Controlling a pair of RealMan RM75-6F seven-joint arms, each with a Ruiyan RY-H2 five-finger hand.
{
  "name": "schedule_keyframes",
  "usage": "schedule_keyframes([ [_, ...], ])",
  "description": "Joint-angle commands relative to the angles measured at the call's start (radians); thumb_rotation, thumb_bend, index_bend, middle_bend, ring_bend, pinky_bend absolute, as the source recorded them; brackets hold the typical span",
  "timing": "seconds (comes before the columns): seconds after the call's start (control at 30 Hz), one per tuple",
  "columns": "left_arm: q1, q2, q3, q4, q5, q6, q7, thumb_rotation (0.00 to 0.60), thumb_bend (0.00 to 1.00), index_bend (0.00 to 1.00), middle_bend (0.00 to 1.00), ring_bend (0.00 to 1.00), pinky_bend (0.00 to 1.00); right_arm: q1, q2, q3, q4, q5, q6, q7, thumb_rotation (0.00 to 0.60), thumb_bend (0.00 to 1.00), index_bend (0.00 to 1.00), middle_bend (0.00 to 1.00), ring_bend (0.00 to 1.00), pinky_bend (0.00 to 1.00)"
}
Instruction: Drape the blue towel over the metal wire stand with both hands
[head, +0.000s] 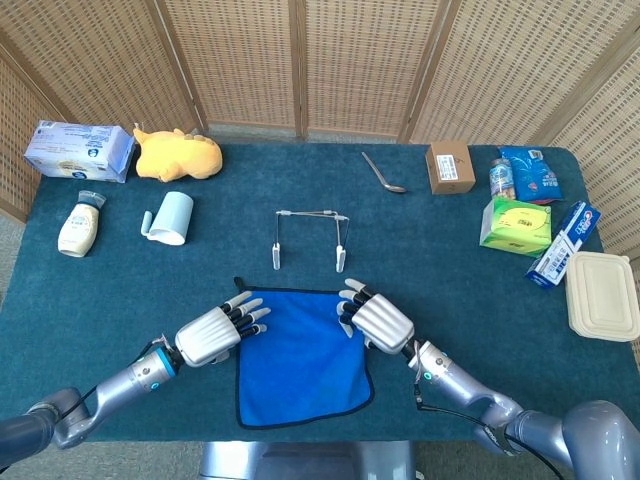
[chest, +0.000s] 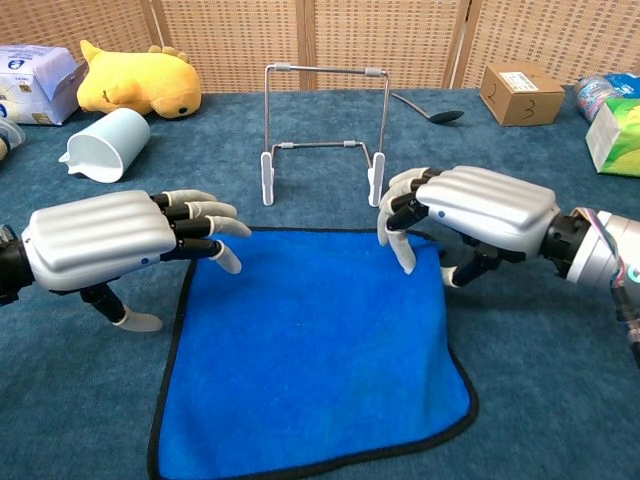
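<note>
The blue towel (head: 300, 355) (chest: 310, 350) lies spread on the table, its far edge just short of the metal wire stand (head: 308, 238) (chest: 325, 130), which stands upright. My left hand (head: 215, 333) (chest: 110, 240) hovers at the towel's far left corner with its fingers spread over the edge and nothing in it. My right hand (head: 378, 320) (chest: 480, 210) is at the far right corner. Its fingers bend down and touch the cloth, while its thumb stays apart beside the towel's right edge. The towel is lifted a little at its far right corner.
At the left stand a white cup (head: 172, 217) on its side, a yellow plush (head: 177, 155), a tissue pack (head: 78, 150) and a bottle (head: 79, 225). A spoon (head: 383, 172), a cardboard box (head: 449, 167), a green box (head: 515, 225) and a lidded container (head: 602, 296) sit at the right.
</note>
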Motion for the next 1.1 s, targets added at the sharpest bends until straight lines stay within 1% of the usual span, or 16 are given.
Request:
schedule_keyframes([
  [0.03,-0.007,-0.008,0.003,0.009,-0.007,-0.001,-0.002,0.600,0.26,0.23,0.11,0.05,0.07,0.000,0.001,0.001,-0.001,0.001,0.000,0.001,0.600,0.40,0.78,0.39,0.21,0.14],
  [0.4,-0.025,-0.034,0.009,0.016,-0.045,-0.007,-0.012,0.600,0.26,0.24,0.12,0.05,0.07,-0.001,0.003,0.004,-0.001,0.005,-0.002,0.004,0.600,0.40,0.78,0.39,0.21,0.15],
  [0.63,-0.036,-0.052,0.011,0.015,-0.065,-0.013,-0.012,0.600,0.26,0.27,0.14,0.05,0.07,-0.005,0.005,0.005,-0.001,0.008,-0.001,0.006,0.600,0.40,0.78,0.39,0.21,0.15],
  [0.9,-0.044,-0.070,0.012,0.009,-0.084,-0.013,-0.009,0.600,0.32,0.30,0.17,0.08,0.08,-0.008,0.007,0.004,-0.004,0.008,0.002,0.005,0.600,0.40,0.78,0.39,0.21,0.16],
  [1.1,-0.045,-0.083,0.014,0.007,-0.101,-0.014,-0.010,0.600,0.41,0.31,0.18,0.09,0.08,-0.011,0.008,0.005,-0.005,0.009,0.005,0.009,0.600,0.40,0.78,0.39,0.21,0.16],
])
